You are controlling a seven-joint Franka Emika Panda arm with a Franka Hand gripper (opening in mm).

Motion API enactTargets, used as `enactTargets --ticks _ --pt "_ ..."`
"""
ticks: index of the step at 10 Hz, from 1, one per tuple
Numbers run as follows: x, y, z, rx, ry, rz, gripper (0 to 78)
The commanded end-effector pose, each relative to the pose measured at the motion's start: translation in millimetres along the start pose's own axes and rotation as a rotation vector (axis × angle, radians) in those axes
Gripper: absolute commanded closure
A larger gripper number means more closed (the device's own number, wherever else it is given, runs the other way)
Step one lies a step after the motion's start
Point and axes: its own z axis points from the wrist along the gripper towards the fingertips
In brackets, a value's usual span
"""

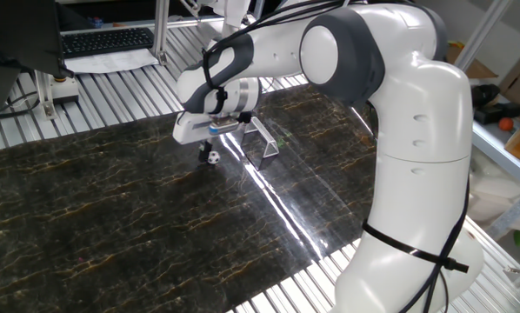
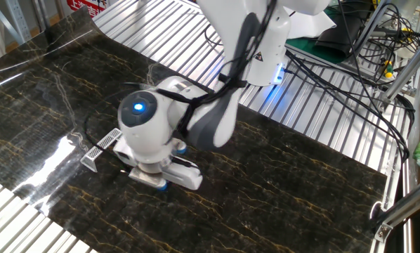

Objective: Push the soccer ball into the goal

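Observation:
The soccer ball [image 1: 213, 157], tiny and white with black patches, lies on the dark marble-patterned mat, a short way left of the goal. The goal [image 1: 263, 140] is a small silver-grey frame beside the bright reflection stripe; it also shows in the other fixed view [image 2: 100, 144], left of the gripper head. My gripper [image 1: 205, 149] hangs straight down from the white wrist. Its dark fingertips are together just left of the ball and touching it or nearly so, on the side away from the goal. In the other fixed view the gripper head [image 2: 156, 178] hides the ball.
The mat [image 1: 112, 217] lies on a slatted metal table [image 1: 112, 104]. A keyboard [image 1: 106, 40] sits at the far edge. My large white arm body [image 1: 416, 174] stands at the right. Cables [image 2: 350, 77] run across the slats near the base.

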Motion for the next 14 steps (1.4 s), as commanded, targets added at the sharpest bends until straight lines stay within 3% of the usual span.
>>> enactTargets --ticks 1,2,3,5,6,7,8,9,11,14 --pt "-12.9 -35.8 -7.3 0.337 -0.011 -0.082 77.6" --pt "-15.5 -32.2 -9.7 0.301 0.015 -0.080 77.6" --pt "-15.3 -31.3 -9.7 0.232 0.031 -0.061 77.6" --pt "-15.3 -31.3 -8.8 0.167 0.029 -0.049 77.6" --pt "-15.1 -31.0 -8.3 0.110 0.038 -0.041 77.6" --pt "-13.3 -28.5 -7.7 0.007 0.074 -0.015 77.6" --pt "-10.1 -25.0 -6.6 -0.047 0.080 0.005 77.6" --pt "-6.2 -22.6 -6.0 -0.070 0.076 0.012 77.6" --pt "1.3 -22.1 -8.1 -0.057 0.071 0.009 77.6" --pt "14.8 -22.0 -23.6 0.039 0.070 0.024 77.6"
